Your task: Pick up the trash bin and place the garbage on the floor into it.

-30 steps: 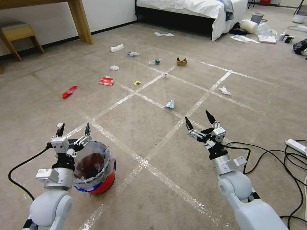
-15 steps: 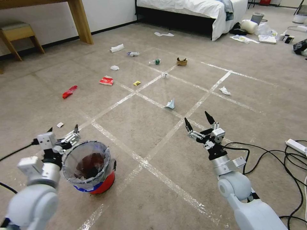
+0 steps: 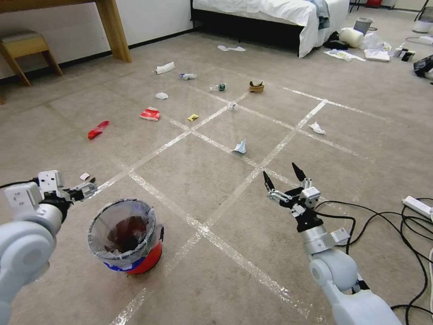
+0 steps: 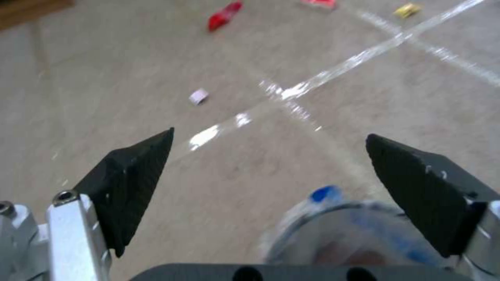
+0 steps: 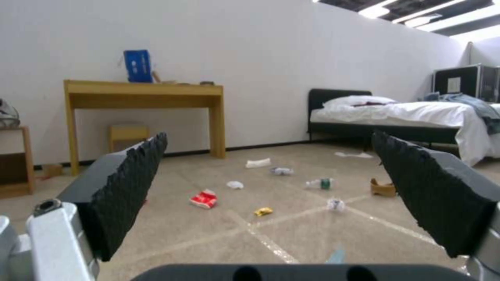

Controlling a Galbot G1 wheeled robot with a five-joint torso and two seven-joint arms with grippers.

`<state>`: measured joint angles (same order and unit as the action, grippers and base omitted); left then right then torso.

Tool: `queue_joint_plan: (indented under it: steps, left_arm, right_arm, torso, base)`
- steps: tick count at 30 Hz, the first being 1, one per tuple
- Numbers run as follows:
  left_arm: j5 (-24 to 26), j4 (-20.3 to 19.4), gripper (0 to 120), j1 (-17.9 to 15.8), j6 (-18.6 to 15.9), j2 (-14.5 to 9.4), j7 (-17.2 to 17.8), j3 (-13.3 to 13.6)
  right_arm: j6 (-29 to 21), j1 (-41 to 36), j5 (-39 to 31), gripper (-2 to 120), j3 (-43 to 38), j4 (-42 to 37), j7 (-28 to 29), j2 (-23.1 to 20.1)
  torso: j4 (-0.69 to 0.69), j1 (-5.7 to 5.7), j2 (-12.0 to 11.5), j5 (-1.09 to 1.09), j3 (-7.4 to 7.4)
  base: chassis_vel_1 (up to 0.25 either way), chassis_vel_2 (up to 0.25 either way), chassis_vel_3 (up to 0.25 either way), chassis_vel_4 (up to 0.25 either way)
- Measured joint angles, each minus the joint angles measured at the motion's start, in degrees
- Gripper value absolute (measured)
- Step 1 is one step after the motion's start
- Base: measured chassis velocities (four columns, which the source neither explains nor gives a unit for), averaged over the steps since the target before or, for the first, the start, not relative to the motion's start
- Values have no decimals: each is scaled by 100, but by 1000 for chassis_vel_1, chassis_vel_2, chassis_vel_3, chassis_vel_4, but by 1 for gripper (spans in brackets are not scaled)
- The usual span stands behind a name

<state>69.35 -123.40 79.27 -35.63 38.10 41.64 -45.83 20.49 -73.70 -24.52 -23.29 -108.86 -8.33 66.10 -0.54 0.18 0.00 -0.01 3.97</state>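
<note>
the bin (image 3: 124, 239) stood on the floor (image 3: 203, 180). left end effector (image 3: 83, 189) hovered spread at its 10 o'clock, apart. right end effector (image 3: 283, 177) hung spread, empty. garbage (image 3: 150, 113) lay scattered at 12.

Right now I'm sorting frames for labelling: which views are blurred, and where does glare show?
Left wrist view: soft motion blur, the trash bin rim smeared, glare on the tape lines. Head view: mostly sharp, the tape glints on the floor, the left gripper slightly smeared. Right wrist view: the garbage reads clearly, ceiling lights overexposed.
</note>
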Motion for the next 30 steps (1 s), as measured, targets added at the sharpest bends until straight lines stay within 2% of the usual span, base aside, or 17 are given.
queue_joint_plan:
  steps: [4, 5, 6, 7, 10, 11, 13, 17, 20, 22, 24, 25, 27, 28, 29, 30]
  left_arm:
    - [581, 190, 97, -162, -173, -203, 296, 62]
    - [581, 190, 97, -162, -173, -203, 296, 62]
    - [886, 242, 96, -198, -261, -268, 409, 82]
    - [886, 242, 96, -198, -261, -268, 409, 82]
    - [1422, 374, 96, -105, -382, -373, 538, 85]
    - [1422, 374, 96, -105, -382, -373, 538, 85]
    - [1763, 619, 97, -169, -417, -470, 511, 202]
    - [1855, 769, 97, -260, -407, -584, 344, 359]
    - [1811, 984, 97, -365, -367, -851, -374, 618]
    - [1811, 984, 97, -365, -367, -851, -374, 618]
    - [1685, 1176, 96, -345, -505, -1155, -1193, 652]
    - [1685, 1176, 96, -345, -505, -1155, -1193, 652]
    - [1572, 1383, 96, -277, -622, -1355, -1820, 622]
    - [1442, 1474, 96, -244, -647, -1413, -2009, 612]
    - [1442, 1474, 96, -244, -647, -1413, -2009, 612]
    - [1135, 1612, 97, -191, -651, -1464, -2281, 613]
  right_arm:
    - [-8, -44, -29, 100, -23, -10, 1, -53]
    - [-8, -44, -29, 100, -23, -10, 1, -53]
    - [-16, -95, -36, 100, -54, -8, 7, -69]
    - [-16, -95, -36, 100, -54, -8, 7, -69]
    - [-11, -135, -33, 100, -63, 71, 9, -92]
    - [-11, -135, -33, 100, -63, 71, 9, -92]
    - [-2, -131, -31, 100, -55, 123, 6, -127]
    - [-2, -103, -34, 100, -46, 138, 6, -144]
    - [-2, -73, -29, 100, -22, 201, 7, -141]
    - [-2, -73, -29, 100, -22, 201, 7, -141]
    - [-1, -84, -12, 100, -8, 224, 8, -109]
    - [-1, -84, -12, 100, -8, 224, 8, -109]
    - [2, -96, 10, 100, 0, 240, 9, -93]
    - [4, -98, 14, 100, 3, 245, 9, -89]
    - [4, -98, 14, 100, 3, 245, 9, -89]
    - [4, -99, 19, 100, 6, 253, 10, -88]
  torso:
    - [0, 0, 0, 1, 0]
    - [0, 0, 0, 1, 0]
    - [-5, 0, 0, 1, 0]
    - [-5, 0, 0, 1, 0]
    - [0, 0, 0, 1, 0]
    - [0, 0, 0, 1, 0]
    - [0, 0, -1, 0, 0]
    - [-2, 1, -1, 0, 0]
    - [-2, 1, 0, -1, 0]
    - [-2, 1, 0, -1, 0]
    - [-2, 0, 0, 2, 0]
    - [-2, 0, 0, 2, 0]
    - [-2, 1, 0, 0, 0]
    - [-2, 1, 0, 2, 0]
    - [-2, 1, 0, 2, 0]
    - [-2, 1, 0, 2, 0]
  base:
    - [0, 0, 0, 0]
    - [0, 0, 0, 0]
    - [0, 0, 0, 0]
    - [0, 0, 0, 0]
    - [0, 0, 0, 0]
    - [0, 0, 0, 0]
    - [0, 0, 0, 0]
    - [0, 0, 0, 0]
    - [0, 0, 0, 0]
    - [0, 0, 0, 0]
    - [0, 0, 0, 0]
    - [0, 0, 0, 0]
    - [0, 0, 0, 0]
    - [0, 0, 0, 0]
    - [0, 0, 0, 0]
    - [0, 0, 0, 0]
